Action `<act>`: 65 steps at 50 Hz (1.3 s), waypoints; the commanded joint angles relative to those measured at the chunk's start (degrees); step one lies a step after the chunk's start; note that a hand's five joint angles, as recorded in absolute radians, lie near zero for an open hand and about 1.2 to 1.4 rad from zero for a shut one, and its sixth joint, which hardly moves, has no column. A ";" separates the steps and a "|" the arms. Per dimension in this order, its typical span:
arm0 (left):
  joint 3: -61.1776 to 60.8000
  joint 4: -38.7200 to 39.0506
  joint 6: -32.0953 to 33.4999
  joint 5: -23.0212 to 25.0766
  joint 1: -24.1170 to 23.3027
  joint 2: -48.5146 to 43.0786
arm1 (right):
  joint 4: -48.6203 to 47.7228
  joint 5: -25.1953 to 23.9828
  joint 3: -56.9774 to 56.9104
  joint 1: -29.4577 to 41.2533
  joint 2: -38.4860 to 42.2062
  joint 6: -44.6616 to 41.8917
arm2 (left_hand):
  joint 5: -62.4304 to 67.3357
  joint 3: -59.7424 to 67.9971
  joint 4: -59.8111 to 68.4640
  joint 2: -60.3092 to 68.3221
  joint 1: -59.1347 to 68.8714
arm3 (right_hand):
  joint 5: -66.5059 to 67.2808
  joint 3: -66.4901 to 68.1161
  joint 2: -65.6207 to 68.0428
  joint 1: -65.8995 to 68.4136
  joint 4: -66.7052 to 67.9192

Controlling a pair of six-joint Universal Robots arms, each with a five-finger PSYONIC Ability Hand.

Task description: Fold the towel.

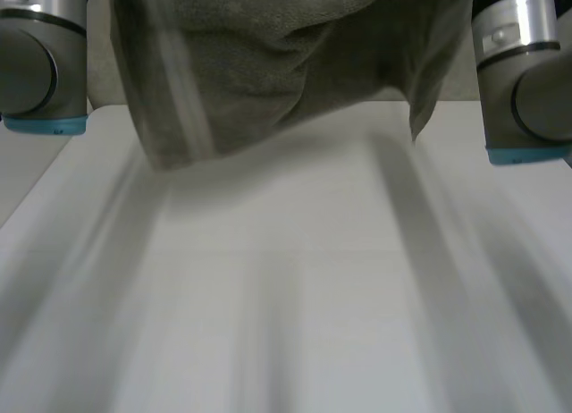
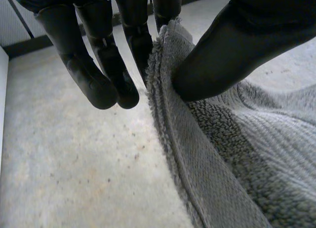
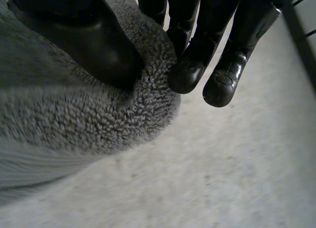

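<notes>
1. In the head view, the grey towel (image 1: 268, 64) is held up in the air over the white table (image 1: 295, 297). It hangs between the left arm (image 1: 40, 64) and the right arm (image 1: 527, 82). Its low edge seems to be off the table. The step in hand is judged to be the lift, so that the towel can be folded. No neat fold can be seen yet. Next, the towel most likely needs to be brought down and one half laid over the other. For that, both hands should be moved together and both grips held tight, or the cloth may slip or twist.

2. In the left wrist view, the left hand (image 2: 232, 50) is closed on the towel's edge. The edge is pinched between the thumb and two fingers. The other fingers (image 2: 98, 82) hang loose beside the cloth, and nothing is touched by them.

3. In the right wrist view, the right hand (image 3: 98, 45) is closed on the towel too. A thick, fluffy edge is squeezed between the thumb and the fingers (image 3: 190, 72). Two fingertips stick out past the cloth.
</notes>
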 commanded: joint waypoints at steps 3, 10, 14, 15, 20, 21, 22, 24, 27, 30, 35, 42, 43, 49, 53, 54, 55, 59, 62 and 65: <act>-13.61 -1.46 -0.53 2.38 4.36 0.19 | 22.96 -2.09 11.17 -1.00 -2.90 4.92 | -15.56 -8.59 -7.46 -5.87 -3.02 | 3.11 2.75 3.65 3.30 3.08; -30.37 -1.29 0.26 11.85 6.90 1.15 | 41.13 -9.99 21.08 -1.27 -2.55 5.36 | -15.56 -8.59 -7.46 -5.87 -3.02 | 3.11 2.75 3.65 3.30 3.08; -36.46 -1.29 0.53 16.70 7.79 3.18 | 43.44 -10.61 24.71 -1.53 -2.11 5.54 | -15.56 -8.59 -7.46 -5.87 -3.02 | 3.11 2.75 3.65 3.30 3.08; -38.99 -1.29 0.53 18.71 7.88 4.31 | 43.27 -10.70 26.36 -2.05 -2.11 5.54 | -15.56 -8.59 -7.46 -5.87 -3.02 | 3.11 2.75 3.65 3.30 3.08; -44.73 -1.72 0.97 21.89 7.97 6.78 | 42.39 -10.52 29.45 -2.76 -1.85 5.62 | -15.56 -8.59 -7.46 -5.87 -3.02 | 3.11 2.75 3.65 3.30 3.08; -45.94 -2.16 1.75 22.06 7.88 7.56 | 42.39 -10.52 29.97 -2.67 -1.85 5.62 | -15.56 -8.59 -7.46 -5.87 -3.02 | 3.11 2.75 3.65 3.30 3.08; -46.74 -3.03 3.24 21.98 7.97 8.35 | 42.47 -10.44 30.42 -2.76 -1.85 5.80 | -15.56 -8.59 -7.46 -5.87 -3.02 | 3.11 2.75 3.65 3.30 3.08; -47.36 -4.44 5.51 21.72 8.23 9.06 | 42.39 -10.44 30.77 -2.85 -1.94 6.06 | -15.56 -8.59 -7.46 -5.87 -3.02 | 3.11 2.75 3.65 3.30 3.08; -47.89 -7.33 11.22 20.93 8.84 9.15 | 42.39 -10.61 31.38 -2.94 -2.46 7.55 | -15.56 -8.59 -7.46 -5.87 -3.02 | 3.11 2.75 3.65 3.30 3.08; -48.06 -10.76 18.16 20.14 10.86 8.80 | 42.39 -10.79 31.65 -2.94 -2.64 9.22 | -15.56 -8.59 -7.46 -5.87 -3.02 | 3.11 2.75 3.65 3.30 3.08; -49.21 -15.60 28.36 20.48 12.54 8.45 | 42.30 -11.05 31.74 -2.94 -2.73 9.84 | -15.56 -8.59 -7.46 -5.87 -3.02 | 3.11 2.75 3.65 3.30 3.08; -50.97 -19.74 36.65 20.57 12.10 7.31 | 42.21 -11.05 31.91 -2.94 -2.64 9.93 | -15.56 -8.59 -7.46 -5.87 -3.02 | 3.11 2.75 3.65 3.30 3.08; -51.23 -20.09 37.61 20.66 12.01 7.39 | 42.12 -11.14 32.00 -2.94 -2.64 9.93 | -15.56 -8.59 -7.46 -5.87 -3.02 | 3.11 2.75 3.65 3.30 3.08; -51.58 -20.09 38.32 20.66 11.92 7.40 | 42.12 -10.61 32.09 -2.94 -2.64 9.93 | -15.56 -8.59 -7.46 -5.87 -3.02 | 3.11 2.75 3.65 3.30 3.08; -51.67 -20.36 38.06 20.57 11.75 7.66 | 42.30 -10.44 32.35 -3.02 -2.82 9.93 | -15.56 -8.59 -7.46 -5.87 -3.02 | 3.11 2.75 3.65 3.30 3.08; -51.67 -20.62 37.88 20.57 11.48 8.18 | 42.38 -10.35 32.44 -3.11 -3.34 9.93 | -15.56 -8.59 -7.46 -5.87 -3.02 | 3.11 2.75 3.65 3.30 3.08; -51.58 -20.97 37.62 20.31 11.31 8.71 | 42.47 -10.09 32.35 -3.11 -4.74 9.84 | -15.56 -8.59 -7.46 -5.87 -3.02 | 3.11 2.75 3.65 3.30 3.08; -51.23 -21.15 36.74 19.96 11.22 11.79 | 42.56 -9.82 31.91 -3.38 -9.58 9.84 | -15.56 -8.59 -7.46 -5.87 -3.02 | 3.11 2.75 3.65 3.30 3.08; -50.53 -21.06 33.84 19.69 11.22 15.92 | 42.74 -9.56 30.60 -3.55 -14.33 10.19 | -15.56 -8.59 -7.46 -5.87 -3.02 | 3.11 2.75 3.65 3.30 3.08; -49.22 -21.06 28.59 18.38 11.22 21.25 | 44.22 -8.86 27.80 -3.90 -19.05 11.07 | -15.56 -8.59 -7.46 -5.87 -3.02 | 3.11 2.75 3.65 3.30 3.08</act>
